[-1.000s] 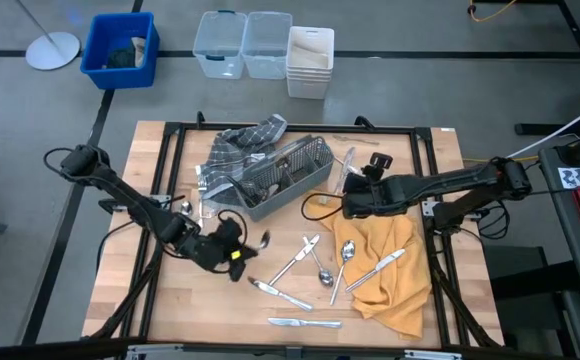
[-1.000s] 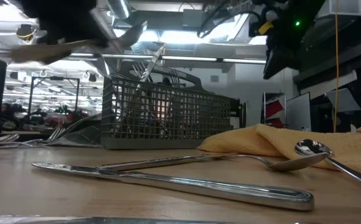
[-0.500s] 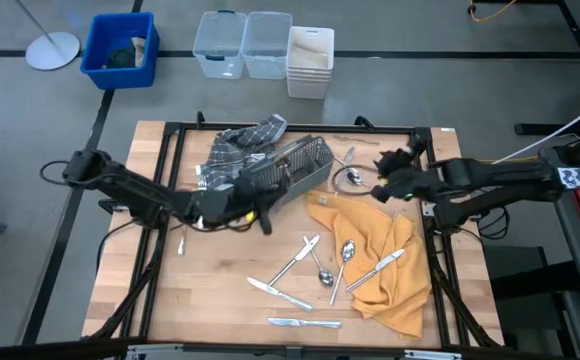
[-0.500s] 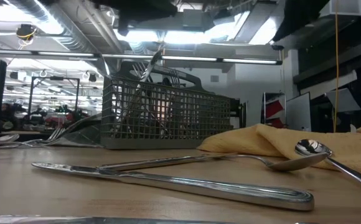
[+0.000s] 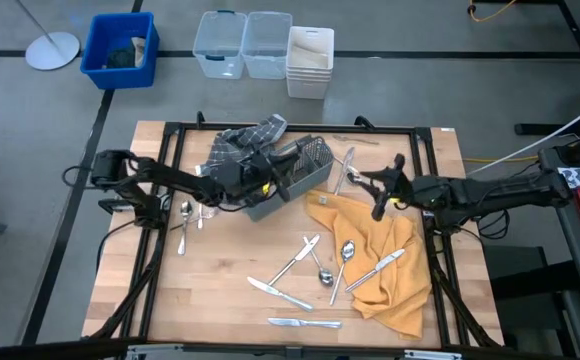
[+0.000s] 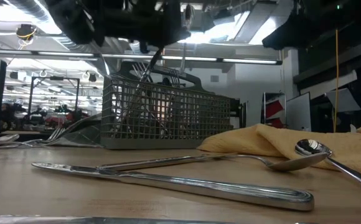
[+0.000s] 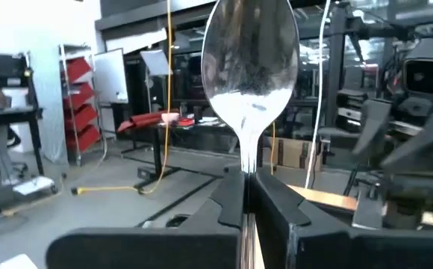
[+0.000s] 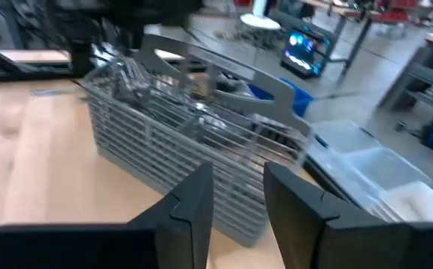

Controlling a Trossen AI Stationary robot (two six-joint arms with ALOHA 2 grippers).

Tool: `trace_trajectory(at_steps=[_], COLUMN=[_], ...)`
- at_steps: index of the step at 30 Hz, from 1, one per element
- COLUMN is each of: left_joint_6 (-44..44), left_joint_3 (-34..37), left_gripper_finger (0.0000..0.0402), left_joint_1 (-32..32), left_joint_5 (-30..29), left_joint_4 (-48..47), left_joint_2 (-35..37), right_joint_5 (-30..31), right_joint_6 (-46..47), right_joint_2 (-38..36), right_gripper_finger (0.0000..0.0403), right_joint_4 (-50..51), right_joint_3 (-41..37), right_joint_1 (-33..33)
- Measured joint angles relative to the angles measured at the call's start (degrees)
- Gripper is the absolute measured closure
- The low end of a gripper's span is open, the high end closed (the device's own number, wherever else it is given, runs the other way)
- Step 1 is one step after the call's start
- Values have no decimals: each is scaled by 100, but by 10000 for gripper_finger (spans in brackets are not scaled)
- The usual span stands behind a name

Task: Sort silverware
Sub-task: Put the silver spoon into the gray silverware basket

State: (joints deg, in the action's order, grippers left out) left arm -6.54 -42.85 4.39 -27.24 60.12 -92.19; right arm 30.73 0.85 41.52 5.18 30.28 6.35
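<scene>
My left gripper [image 5: 266, 181] hangs over the grey wire-mesh caddy [image 5: 292, 172], shut on a shiny spoon [image 7: 250, 67]. My right gripper [image 5: 373, 192] hovers open to the right of the caddy, above the far edge of the yellow cloth [image 5: 388, 262], and faces the caddy [image 8: 179, 153]. More silverware lies flat on the wood: a fork [image 5: 296, 258], two spoons [image 5: 342, 264], three knives [image 5: 281, 293] and a knife [image 5: 378, 268] on the cloth. Several pieces stand inside the caddy [image 6: 162, 115]. My left gripper pinches the spoon's handle just below the neck [image 7: 249, 166] between its two fingers. The fingers lie along the handle, about level. The bowl [image 7: 250, 60] sticks out ahead of the fingertips, and the spoon is lifted clear of the table.
A grey checked cloth [image 5: 242, 140] lies behind the caddy. A few utensils [image 5: 186, 216] lie at the left under my left arm, and one spoon [image 5: 346, 163] lies beyond the caddy's right end. Bins [image 5: 242, 42] stand on the floor past the far edge.
My left gripper has carried the spoon from the near left of the table toward the far edge and right, ending over the caddy, and has rolled on the way. My right gripper has risen a little near the caddy and has turned.
</scene>
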Motion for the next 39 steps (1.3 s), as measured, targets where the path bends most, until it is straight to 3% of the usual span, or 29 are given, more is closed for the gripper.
trace_trajectory(at_steps=[6, 14, 24, 30, 39], left_joint_6=[-57, -279, -289, -289, -326], left_joint_3=[-41, -175, -173, -173, -177], left_gripper_finger=[395, 391, 384, 383, 382], left_joint_1=[318, 419, 412, 412, 412], left_joint_5=[183, 387, 408, 408, 407], left_joint_4=[272, 162, -153, -321, -526], left_joint_2=[-532, -823, -821, -820, -808], right_joint_5=[109, -140, -2149, -2433, -2894], right_joint_6=[-134, -136, -267, -267, -305], right_joint_2=[221, 767, 1964, 2810, 3795], right_gripper_finger=[281, 281, 281, 281, 281], right_joint_4=[-1569, -2279, -4515, -5125, -5149], right_joint_3=[-653, -763, -763, -530, 361], right_joint_1=[-66, -785, -2122, -2562, -2551])
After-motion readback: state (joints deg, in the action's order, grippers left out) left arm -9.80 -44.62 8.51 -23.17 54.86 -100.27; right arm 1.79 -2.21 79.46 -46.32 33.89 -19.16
